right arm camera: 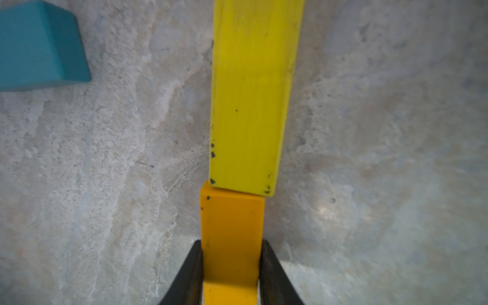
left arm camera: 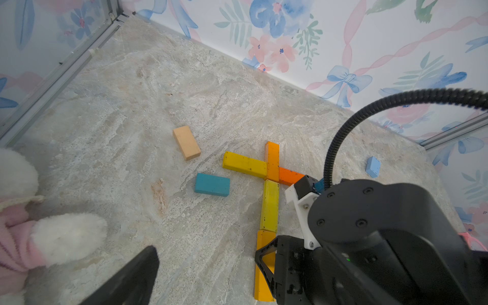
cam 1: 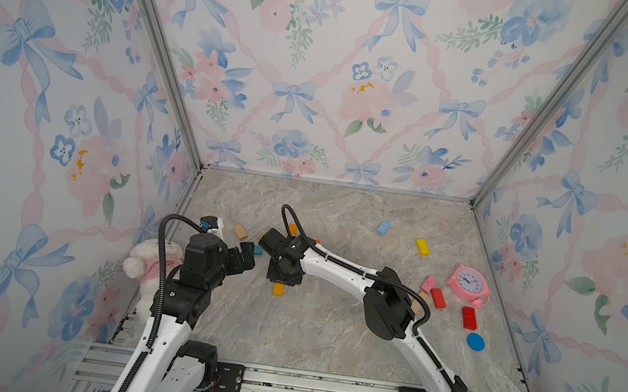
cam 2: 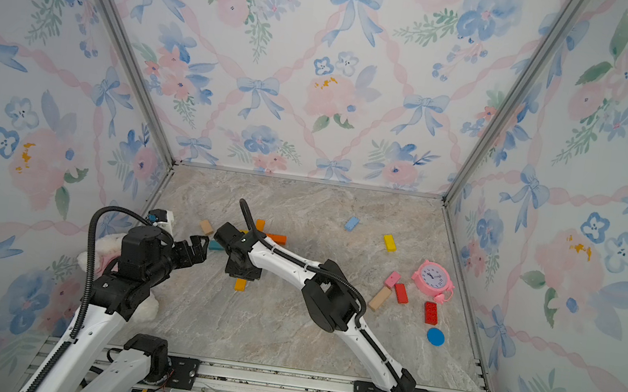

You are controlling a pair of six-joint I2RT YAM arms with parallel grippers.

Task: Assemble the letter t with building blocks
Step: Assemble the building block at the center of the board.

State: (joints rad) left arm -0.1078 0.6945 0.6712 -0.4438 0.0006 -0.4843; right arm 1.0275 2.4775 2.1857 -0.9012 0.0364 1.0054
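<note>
- Right gripper (right arm camera: pixel 231 247): part open around amber block (right arm camera: pixel 232 224), which lies flat, its end touching the yellow block (right arm camera: pixel 250 92).
- Room: bare floor (right arm camera: pixel 369 158) on either side.
- Nearby: teal block (right arm camera: pixel 39 45) beside the yellow; left gripper (cam 1: pixel 248 256), jaws apart.

Matt painted amber wooden block (right arm camera: pixel 232 224), edges chipped; veined, stone-look grey tabletop (right arm camera: pixel 105 184), faintly glossy; fluffy white plush toy (left arm camera: pixel 66 235).
</note>
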